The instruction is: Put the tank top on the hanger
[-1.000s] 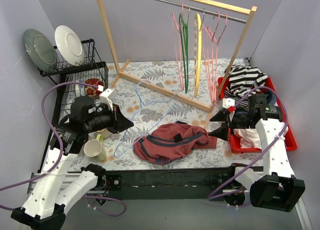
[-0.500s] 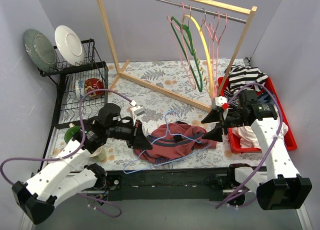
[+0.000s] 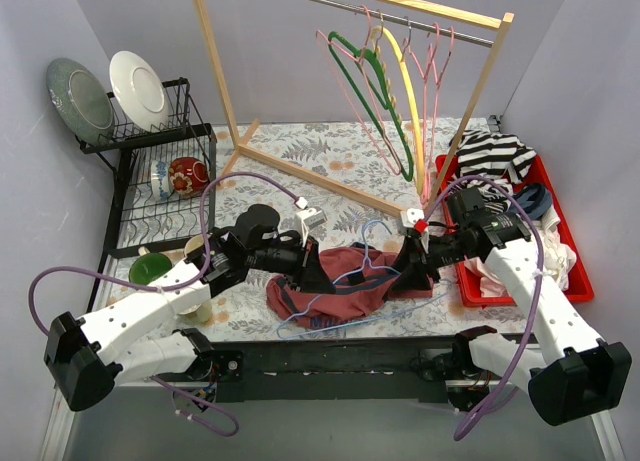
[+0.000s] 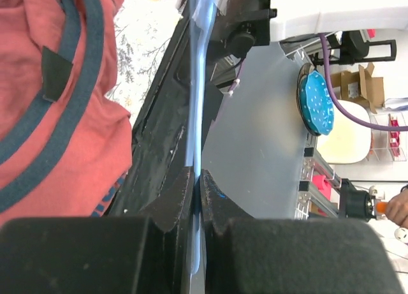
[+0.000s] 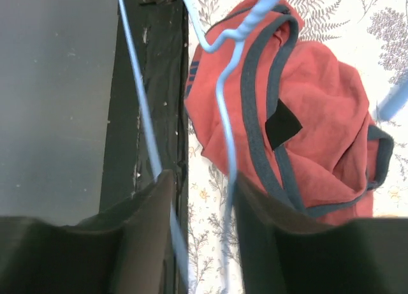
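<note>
The rust-red tank top (image 3: 335,291) with navy trim lies crumpled on the floral mat near the front edge. Just above it hangs the light-blue wire hanger (image 3: 352,273), its hook (image 3: 372,226) pointing away from me. My left gripper (image 3: 318,271) is shut on the hanger's wire (image 4: 197,83) at the shirt's left side, with the tank top (image 4: 57,115) beside it. My right gripper (image 3: 410,266) is at the shirt's right side. Its jaws (image 5: 201,198) stand apart, and two strands of the hanger (image 5: 224,109) run between them above the tank top (image 5: 319,128).
A wooden rack (image 3: 225,91) at the back carries pink, green and yellow hangers (image 3: 385,101). A red bin (image 3: 575,281) on the right holds a striped garment (image 3: 495,156) and other cloth. On the left are a dish rack (image 3: 160,196) with plates and a green cup (image 3: 150,269).
My left arm carried the hanger rightward over the tank top. My right gripper moved left onto the hanger's wires and its jaws narrowed. The hangers on the rack swung.
</note>
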Robot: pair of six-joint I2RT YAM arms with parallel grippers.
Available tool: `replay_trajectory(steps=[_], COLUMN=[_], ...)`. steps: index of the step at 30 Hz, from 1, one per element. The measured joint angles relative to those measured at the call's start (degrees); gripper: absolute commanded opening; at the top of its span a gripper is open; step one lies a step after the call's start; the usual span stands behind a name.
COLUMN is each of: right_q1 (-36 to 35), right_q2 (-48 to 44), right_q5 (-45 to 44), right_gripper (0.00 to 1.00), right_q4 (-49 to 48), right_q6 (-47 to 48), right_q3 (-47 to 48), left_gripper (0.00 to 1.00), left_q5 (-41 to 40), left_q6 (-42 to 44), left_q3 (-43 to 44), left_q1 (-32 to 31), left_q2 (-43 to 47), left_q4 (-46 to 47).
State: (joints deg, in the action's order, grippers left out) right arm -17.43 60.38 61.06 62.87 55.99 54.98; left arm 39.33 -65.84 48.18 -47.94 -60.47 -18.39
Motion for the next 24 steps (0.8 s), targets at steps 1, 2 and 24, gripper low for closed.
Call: replay_trajectory(steps=[1, 2, 24], right_q1=[-0.09, -0.15, 10.29], right_q2=[0.02, 0.24, -12.15], right_q5=[-0.33, -0.98, -25.77], right_gripper=[0.02, 0.01, 0.01], right_q4=[-0.17, -0.28, -4.11], right_q6=[-0.04, -0.98, -4.74], right_q3=[-0.13, -0.15, 8.22], left_gripper=[0.00, 0.00, 0.84], left_q5=[0.02, -0.11, -43.65], left_q6=[-0.04, -0.13, -17.35], left_q3=[0.00, 0.00, -8.24], left_q1=[-0.09, -0.22, 0.59], left_q2=[-0.24, -0.28, 3.72], left_q4=[0.48, 0.92, -1.86])
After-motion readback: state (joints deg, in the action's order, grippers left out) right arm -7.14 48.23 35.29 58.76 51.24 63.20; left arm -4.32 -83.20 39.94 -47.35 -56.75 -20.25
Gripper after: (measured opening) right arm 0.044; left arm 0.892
